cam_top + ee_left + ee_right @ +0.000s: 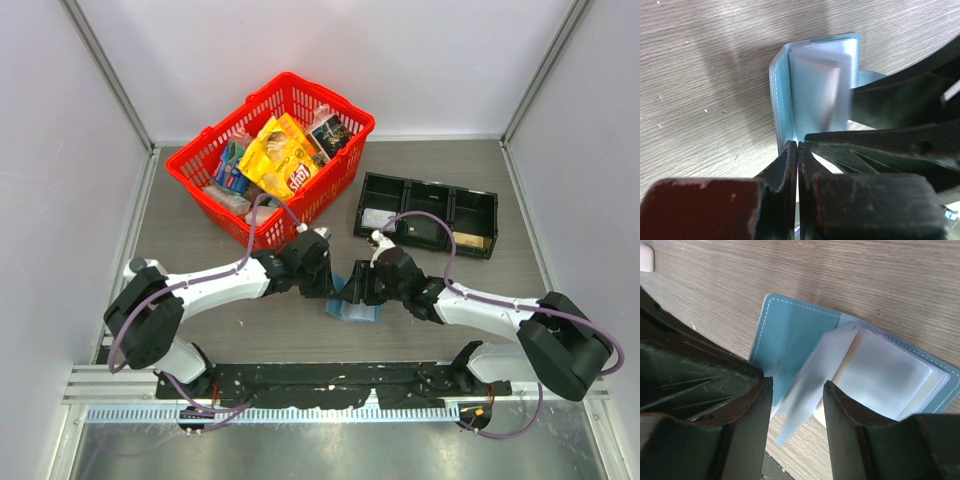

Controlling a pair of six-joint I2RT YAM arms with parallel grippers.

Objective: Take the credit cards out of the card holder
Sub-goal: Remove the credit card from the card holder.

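Stitched blue card holder (790,335), glossy clear sleeves (885,370) fanned; matte woodgrain table (890,280).

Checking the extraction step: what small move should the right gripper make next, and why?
Probably close the right gripper on the raised clear sleeve. Its jaws stand open on either side of that sleeve, while the left gripper, shut, seems to pinch the card holder at its cover edge, steadying it.

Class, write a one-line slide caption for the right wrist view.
Open card holder on wooden table, clear sleeve raised inside the open right pincer.
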